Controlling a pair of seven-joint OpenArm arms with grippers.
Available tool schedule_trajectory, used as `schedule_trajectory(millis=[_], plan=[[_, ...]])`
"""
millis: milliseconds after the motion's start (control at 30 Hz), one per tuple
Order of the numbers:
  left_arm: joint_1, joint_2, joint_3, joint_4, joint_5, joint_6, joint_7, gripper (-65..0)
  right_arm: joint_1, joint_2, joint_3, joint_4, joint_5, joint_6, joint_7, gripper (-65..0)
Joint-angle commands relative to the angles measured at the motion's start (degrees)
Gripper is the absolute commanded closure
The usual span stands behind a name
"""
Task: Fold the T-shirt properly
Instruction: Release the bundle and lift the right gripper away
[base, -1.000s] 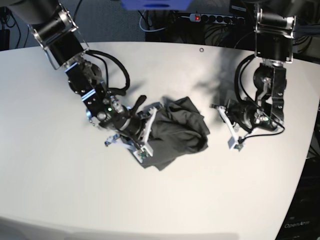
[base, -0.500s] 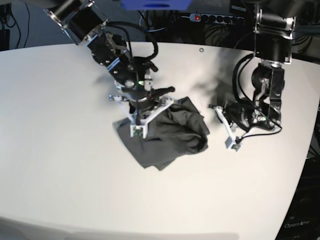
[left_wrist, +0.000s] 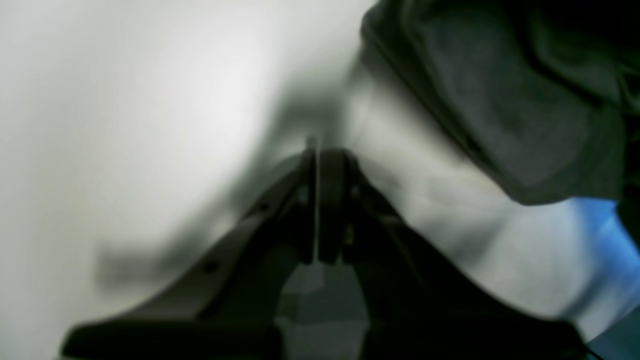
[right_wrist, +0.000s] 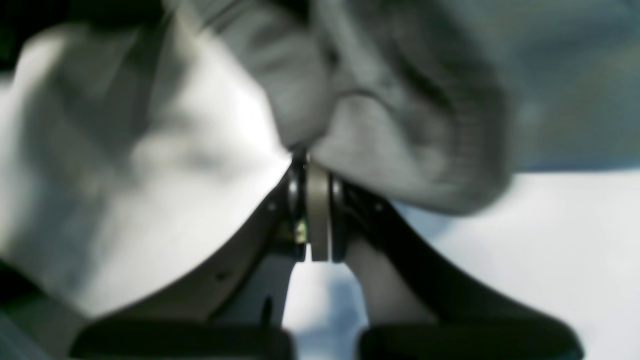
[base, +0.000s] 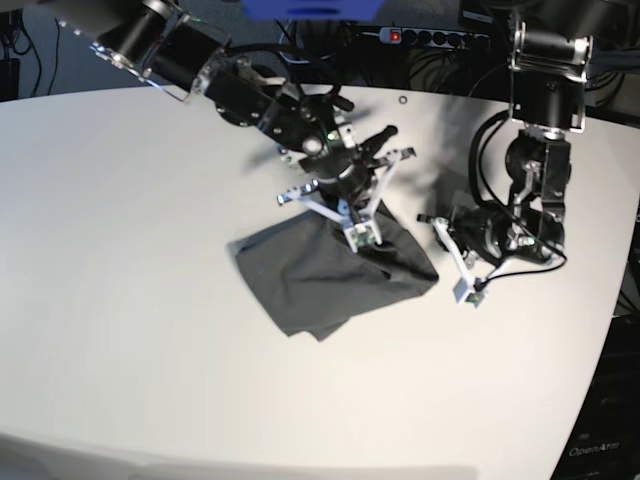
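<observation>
The dark grey T-shirt (base: 315, 285) lies rumpled on the white table (base: 120, 300) near its middle. My right gripper (base: 362, 242) reaches in from the back left and is shut on the cloth at the shirt's upper right part. The right wrist view shows a bunch of T-shirt (right_wrist: 400, 125) fabric pinched at the right gripper (right_wrist: 306, 156), very blurred. My left gripper (base: 447, 260) rests just right of the shirt's right corner, shut with nothing in it. In the left wrist view the left gripper (left_wrist: 317, 150) is over bare table, with the T-shirt (left_wrist: 500, 100) a short way off.
A power strip (base: 430, 37) and loose cables lie beyond the table's far edge. A small dark ring (base: 403, 99) marks the tabletop at the back. The table's curved edge runs down the right side.
My right arm has swung from the shirt's left side up and to the right, dragging the gripped cloth with it. The shirt now lies flatter and wider. The left arm has barely moved.
</observation>
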Motion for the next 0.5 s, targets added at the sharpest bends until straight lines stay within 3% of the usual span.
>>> schedule_trajectory(millis=[0,67,200,467], plan=[[-0.9,-0.4,-0.1,0.5,0.2,0.0,0.3,-1.9,0.7,-0.5,-1.0,0.8,-1.3,0.2,0.0,-0.1],[-1.0,-0.4,-0.1,0.4,0.2,0.0,0.3,-1.9,-0.1,-1.4,-2.4,0.9,-4.4,-0.8,-0.2,-0.1],[-1.0,-0.4,-0.1,0.4,0.2,0.0,0.3,-1.9,-2.7,-1.4,-2.5,1.3,-8.9,-6.5,-0.2,-0.1],[-1.8,-0.4,-0.1,0.4,0.2,0.0,0.3,-1.9,-2.0,1.8,-2.2,2.2,-9.0,-6.9,-0.2,-0.1]])
